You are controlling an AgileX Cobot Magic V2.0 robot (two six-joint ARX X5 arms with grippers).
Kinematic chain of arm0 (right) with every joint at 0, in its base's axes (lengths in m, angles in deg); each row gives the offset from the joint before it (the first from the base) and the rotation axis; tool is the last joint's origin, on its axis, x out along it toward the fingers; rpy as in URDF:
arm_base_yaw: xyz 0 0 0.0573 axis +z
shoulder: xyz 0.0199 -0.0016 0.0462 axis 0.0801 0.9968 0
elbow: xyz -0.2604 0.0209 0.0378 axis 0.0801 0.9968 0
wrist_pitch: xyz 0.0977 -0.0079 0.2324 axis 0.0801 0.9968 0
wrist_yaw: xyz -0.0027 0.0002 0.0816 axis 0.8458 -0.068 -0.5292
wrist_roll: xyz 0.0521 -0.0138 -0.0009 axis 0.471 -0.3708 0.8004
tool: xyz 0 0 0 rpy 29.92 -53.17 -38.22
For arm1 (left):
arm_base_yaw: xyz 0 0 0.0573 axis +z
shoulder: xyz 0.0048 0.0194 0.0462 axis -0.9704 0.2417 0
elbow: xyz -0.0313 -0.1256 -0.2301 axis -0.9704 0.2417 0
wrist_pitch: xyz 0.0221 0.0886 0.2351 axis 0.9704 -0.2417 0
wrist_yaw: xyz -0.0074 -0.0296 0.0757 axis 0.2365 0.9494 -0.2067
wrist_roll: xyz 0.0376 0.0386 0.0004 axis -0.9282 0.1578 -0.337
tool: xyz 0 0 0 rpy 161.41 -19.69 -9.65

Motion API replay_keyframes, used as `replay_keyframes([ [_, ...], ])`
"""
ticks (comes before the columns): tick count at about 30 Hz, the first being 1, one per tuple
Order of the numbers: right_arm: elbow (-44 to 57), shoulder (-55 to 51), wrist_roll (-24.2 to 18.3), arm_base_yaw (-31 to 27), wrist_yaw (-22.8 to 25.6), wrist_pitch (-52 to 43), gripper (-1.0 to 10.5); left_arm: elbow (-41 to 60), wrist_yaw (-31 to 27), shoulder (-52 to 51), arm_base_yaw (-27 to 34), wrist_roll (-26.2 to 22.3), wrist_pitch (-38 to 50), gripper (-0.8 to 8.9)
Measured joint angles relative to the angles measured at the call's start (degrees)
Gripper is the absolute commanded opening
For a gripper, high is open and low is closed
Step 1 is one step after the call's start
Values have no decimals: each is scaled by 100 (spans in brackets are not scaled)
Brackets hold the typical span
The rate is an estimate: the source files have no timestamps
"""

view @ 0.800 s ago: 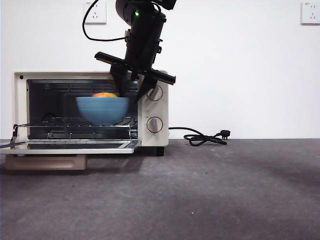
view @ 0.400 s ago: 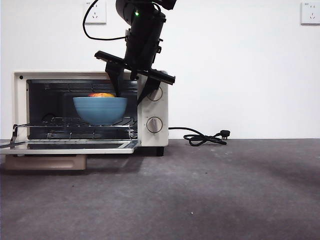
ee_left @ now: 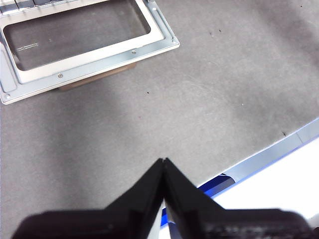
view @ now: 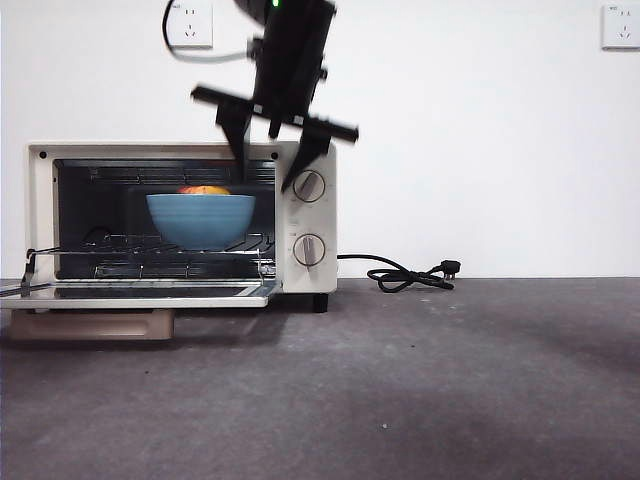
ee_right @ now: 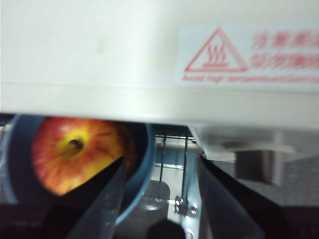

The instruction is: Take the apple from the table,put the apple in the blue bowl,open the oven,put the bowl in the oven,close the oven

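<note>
Table [view: 420,380]: dark grey, speckled, runs the full width of the room's near ground. A blue-edged pale strip shows at its margin in the left wrist view.

Oven [view: 305,215]: cream-white box at 9 o'clock in the front view, standing on the table against the white wall. Door [view: 140,292] dropped flat and open toward me, glass pane up. Two round knobs [view: 309,186] stacked on the panel at the oven's 3 o'clock side. A red heat-warning label [ee_right: 249,55] sits on the top casing, seen from the right wrist.

Right gripper [view: 272,160]: black, hangs from 12 o'clock over the oven's top front edge, jaws half open, both tips clear of the bowl and gripping nothing.

Left gripper [ee_left: 164,167]: over bare table, near the open door's outer corner, jaws pressed together at the tips, empty.

Bowl [view: 200,220]: blue, upright on the wire rack [view: 150,245] inside the oven cavity, right of the opening's centre.

Cable [view: 405,275]: black, coiled on the table at the oven's 3 o'clock, plug lying loose.

Apple [view: 205,189]: red with yellow streaks, inside the bowl, only its crown above the rim; stem dimple faces up in the right wrist view.

Sockets [view: 190,25]: two white wall plates, at 11 and 1 o'clock.
</note>
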Motion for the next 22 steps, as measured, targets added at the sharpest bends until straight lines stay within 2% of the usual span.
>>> replay_keyframes([
  [4,0,-466,-372,52,52,170,231,0,-111,2,0,0,17,-5],
  [6,0,-737,-684,120,63,358,185,0,-293,0,0,-4,17,-5],
  [9,-2,-1128,-1187,273,111,765,183,0,-457,2,0,-28,9,-5],
  [13,-2,-1613,-1814,560,634,1305,145,81,-575,-2,0,-48,57,-7],
  [17,-2,-2135,-2302,778,1211,1858,82,599,-1078,-17,0,-48,278,-9],
  [22,-2,-2739,-2551,778,1327,2415,54,1456,-1145,57,166,-35,962,-9],
])
